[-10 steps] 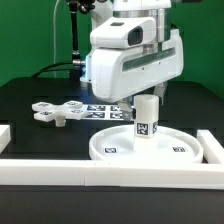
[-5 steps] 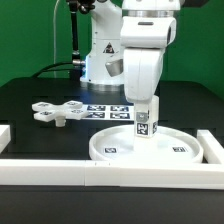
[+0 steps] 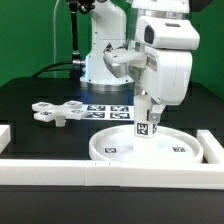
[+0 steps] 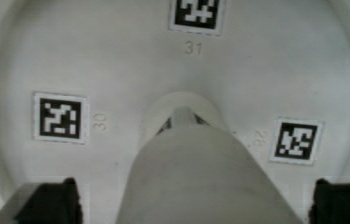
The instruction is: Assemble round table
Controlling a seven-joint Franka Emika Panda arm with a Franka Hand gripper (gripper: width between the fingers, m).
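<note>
Exterior view shows the leg (image 3: 145, 126) standing upright near the middle of the round disc (image 3: 185, 138), one tag facing the camera. The gripper (image 3: 147, 104) hangs straight over it, its jaws spread wide on either side of the leg's top. Wrist view looks down along the leg onto the disc. The dark fingertips (image 4: 56, 197) stand clear of the leg on both sides, so nothing is gripped. On the black table (image 3: 30, 95), the cross-shaped base (image 3: 55, 112) lies to the exterior view's left of the disc, beside the marker board (image 3: 105, 110).
</note>
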